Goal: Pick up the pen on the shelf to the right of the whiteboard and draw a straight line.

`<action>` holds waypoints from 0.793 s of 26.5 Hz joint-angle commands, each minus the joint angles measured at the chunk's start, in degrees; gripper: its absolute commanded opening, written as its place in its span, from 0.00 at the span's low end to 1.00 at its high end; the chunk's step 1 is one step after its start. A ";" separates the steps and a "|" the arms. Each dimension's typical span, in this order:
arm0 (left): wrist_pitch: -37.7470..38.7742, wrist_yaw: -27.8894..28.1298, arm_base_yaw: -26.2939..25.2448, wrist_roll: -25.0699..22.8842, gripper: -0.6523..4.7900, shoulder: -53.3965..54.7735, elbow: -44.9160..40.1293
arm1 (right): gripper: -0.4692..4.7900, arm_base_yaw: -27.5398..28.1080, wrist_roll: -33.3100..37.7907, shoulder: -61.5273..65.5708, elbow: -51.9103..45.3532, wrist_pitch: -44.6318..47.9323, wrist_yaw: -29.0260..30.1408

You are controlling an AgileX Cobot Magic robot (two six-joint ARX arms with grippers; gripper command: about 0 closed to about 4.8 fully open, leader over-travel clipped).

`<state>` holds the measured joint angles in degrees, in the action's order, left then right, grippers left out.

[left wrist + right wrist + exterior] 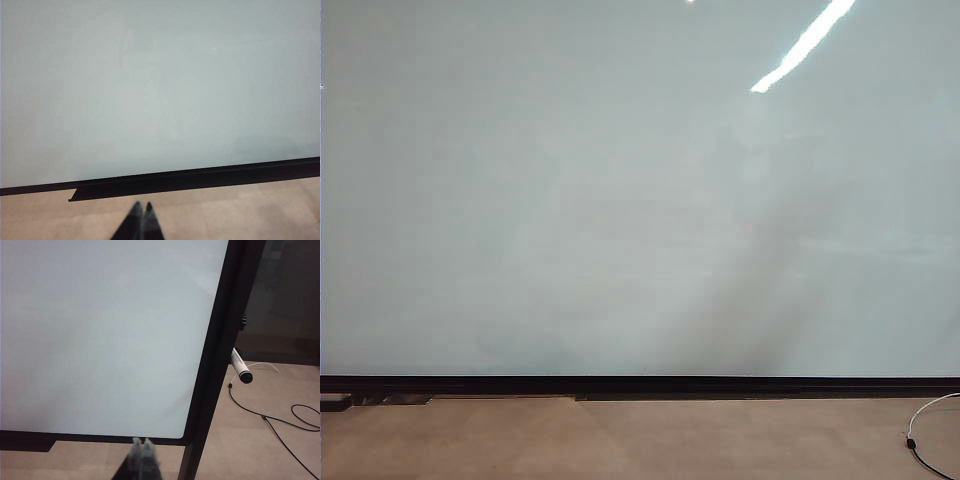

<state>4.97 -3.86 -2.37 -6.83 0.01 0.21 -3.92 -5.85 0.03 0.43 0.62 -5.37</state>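
Note:
The whiteboard (pixel 620 190) fills the exterior view, glossy and blank, with a thin black bottom edge; no line shows on it. Neither arm appears in that view. In the right wrist view the white pen (pixel 240 367) sticks out from behind the board's black right frame (pixel 220 355), dark tip end toward the camera. My right gripper (pixel 141 442) is shut and empty, well short of the pen, in front of the whiteboard (pixel 100 330). In the left wrist view my left gripper (pixel 142 206) is shut and empty in front of the whiteboard (pixel 160 85).
Tan floor (pixel 620 440) runs below the board. A black cable (pixel 270 417) snakes over the floor right of the frame. A white cable with a dark plug (pixel 918 430) lies at the exterior view's right edge. A black ledge (pixel 150 185) runs under the board.

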 commanded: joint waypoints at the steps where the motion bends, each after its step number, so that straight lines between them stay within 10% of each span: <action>1: -0.74 0.00 0.02 -0.04 0.11 0.00 0.20 | 0.07 -0.02 0.22 0.02 -0.42 1.33 -0.04; 21: -0.74 0.00 0.02 -0.04 0.11 0.00 0.20 | 0.10 0.17 1.38 0.15 3.65 4.96 5.07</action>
<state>4.97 -3.84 -2.37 -6.83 0.01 0.21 -3.97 -5.34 0.05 1.67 5.28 2.57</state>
